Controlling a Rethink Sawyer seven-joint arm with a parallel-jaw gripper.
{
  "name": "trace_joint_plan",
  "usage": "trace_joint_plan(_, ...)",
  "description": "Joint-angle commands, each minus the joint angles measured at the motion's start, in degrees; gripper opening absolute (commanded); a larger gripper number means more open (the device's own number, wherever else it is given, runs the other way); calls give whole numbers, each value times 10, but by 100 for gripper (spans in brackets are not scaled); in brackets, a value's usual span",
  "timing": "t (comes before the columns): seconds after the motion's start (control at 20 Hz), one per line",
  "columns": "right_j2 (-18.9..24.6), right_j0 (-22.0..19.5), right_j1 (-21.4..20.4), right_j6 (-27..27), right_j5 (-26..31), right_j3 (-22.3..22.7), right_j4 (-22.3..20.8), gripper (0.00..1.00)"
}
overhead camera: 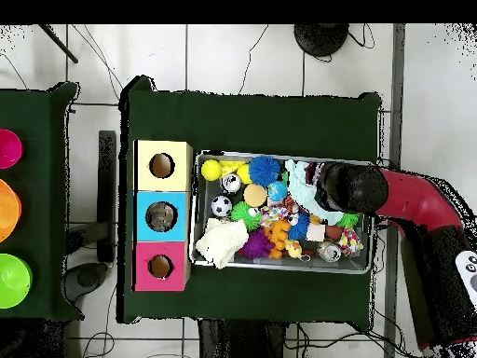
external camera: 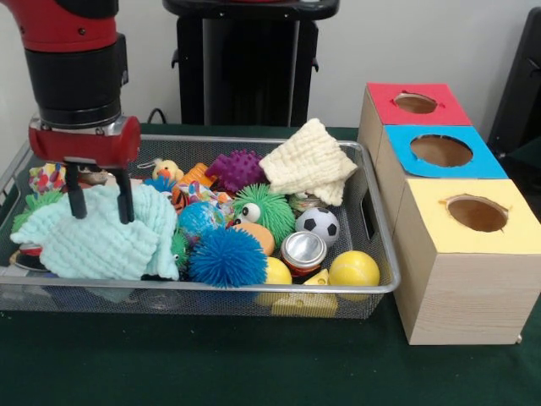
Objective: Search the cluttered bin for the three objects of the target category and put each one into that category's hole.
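A wire mesh bin (external camera: 169, 293) holds a heap of toys. My gripper (external camera: 103, 216) is at the bin's left end, open, its two black fingers (external camera: 125, 196) spread and lowered onto a mint-green cloth (external camera: 101, 241). A cream cloth (external camera: 308, 161) lies at the bin's back right. Between them sit a blue spiky ball (external camera: 226, 256), a green fuzzy ball with eyes (external camera: 266, 211), a purple spiky ball (external camera: 237, 169), a soccer ball (external camera: 318, 224), a metal can (external camera: 303, 251) and two yellow balls (external camera: 354, 269). In the overhead view the arm (overhead camera: 354, 186) hides the gripper.
Three wooden boxes with round holes stand right of the bin: red (external camera: 385, 101) farthest, blue (external camera: 486, 165) in the middle, yellow (external camera: 431, 199) nearest. Overhead, they line the bin's (overhead camera: 279, 267) left side, and pink, orange and green bowls (overhead camera: 9, 210) sit on a separate table.
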Motion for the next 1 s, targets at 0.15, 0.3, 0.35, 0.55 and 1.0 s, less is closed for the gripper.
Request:
trace_joint_plan(0.15,42,-13,3,-157,27,66,-51,100)
trace_joint_plan(0.3,38,-12,0,-136,9,88,-62,100)
trace_joint_plan(0.35,37,-11,1,-131,5,91,-65,100)
trace_joint_plan(0.55,33,-9,3,-112,-8,104,-78,100)
trace_joint_plan(1.0,29,-9,16,-84,-28,118,-96,100)
